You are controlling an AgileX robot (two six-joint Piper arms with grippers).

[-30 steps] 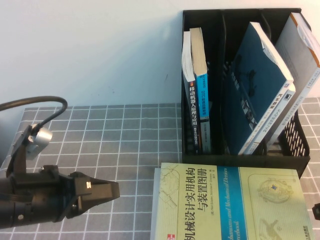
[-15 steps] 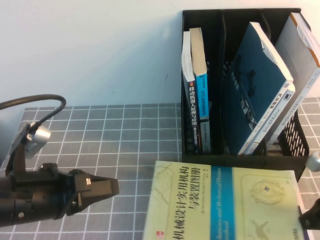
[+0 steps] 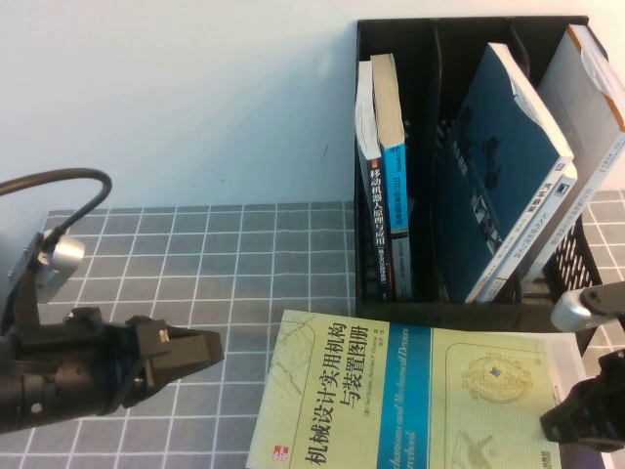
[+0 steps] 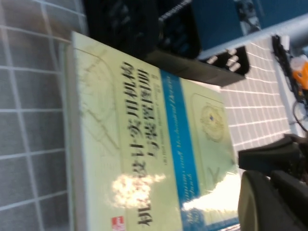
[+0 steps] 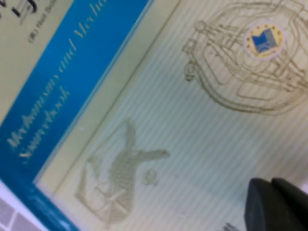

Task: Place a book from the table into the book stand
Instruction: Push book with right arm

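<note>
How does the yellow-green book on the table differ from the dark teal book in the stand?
The yellow-green book lies flat on another book on the table; the dark teal book leans tilted inside the book stand. The right claw is at the yellow-green book's edge, the left claw beside it; neither nears the teal one. Both show their covers.

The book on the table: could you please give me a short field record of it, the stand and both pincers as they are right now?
book: yellow-green book flat on another book on the grey checked table, just in front of the stand
book stand: black book stand, upright books in its left compartment, dark teal book leaning in the next one
left pincer: left pincer above the table, left of the book, clear of it
right pincer: right pincer over the book's right edge; grip state not visible
</note>
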